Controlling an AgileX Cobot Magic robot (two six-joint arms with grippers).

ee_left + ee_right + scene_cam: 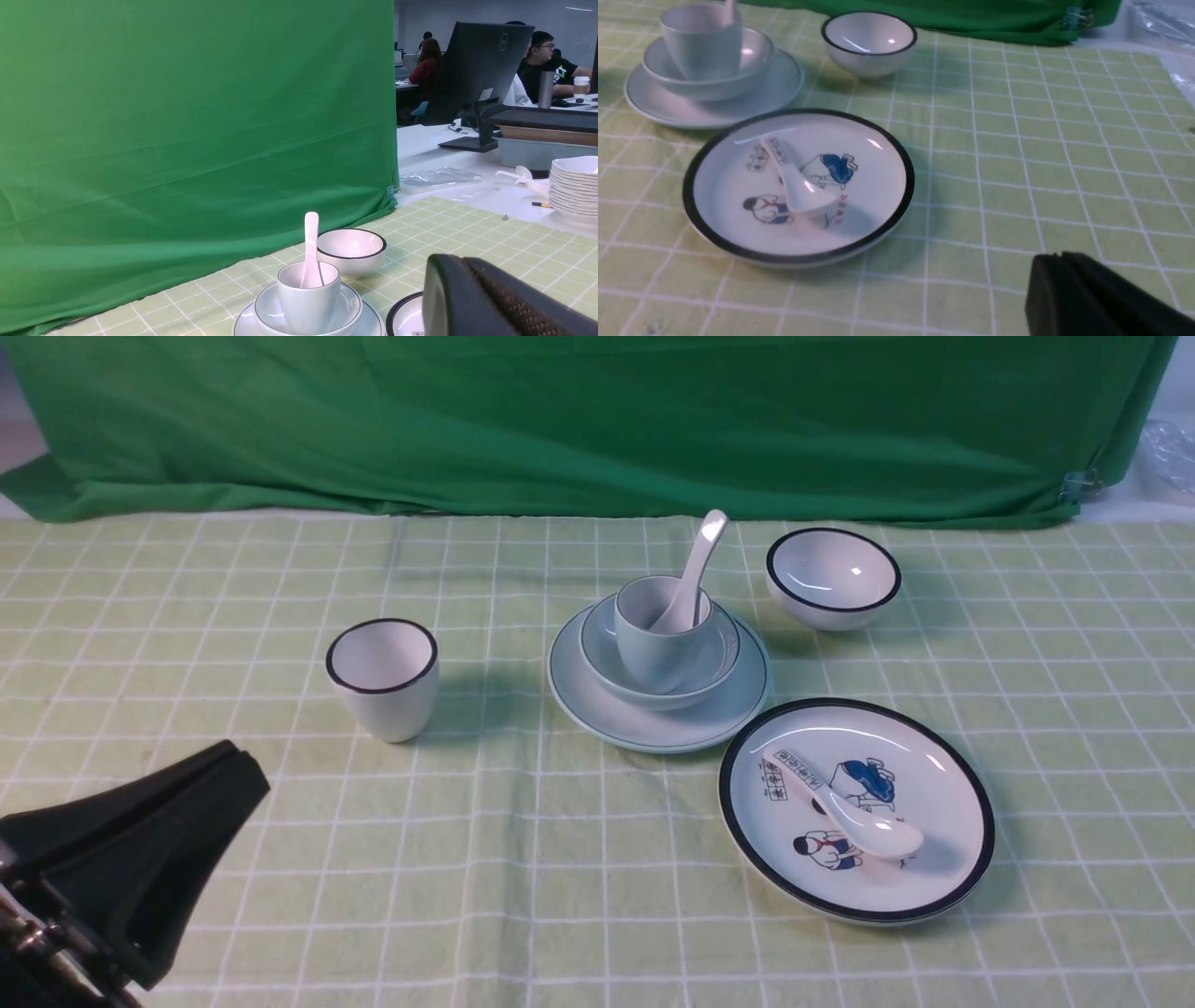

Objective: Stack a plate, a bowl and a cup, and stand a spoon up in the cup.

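plate: the plate (653, 719) is lying on the checked cloth (523, 859) near the middle, carrying the rest of the stack.
bowl: the bowl (653, 686) is sitting centred in the plate.
cup: the cup (653, 644) is standing upright inside the bowl.
spoon: the spoon (695, 569) is standing in the cup, scoop end down, handle leaning against the rim and pointing up toward the green backdrop (597, 420).
left gripper: the left gripper (233, 775) is hanging high at the near left, jaws pressed together, holding nothing, well apart from the stack.
right gripper: the right gripper (1057, 280) is showing only in its own wrist view, jaws closed and empty, well clear of the dishes.
others: the black-rimmed cup (383, 677), black-rimmed bowl (833, 577) and picture plate (962, 803) with the printed spoon (864, 821) on it are staying outside the stack.
progress: all four pieces are looking placed; nothing seems left but keeping the arms clear.
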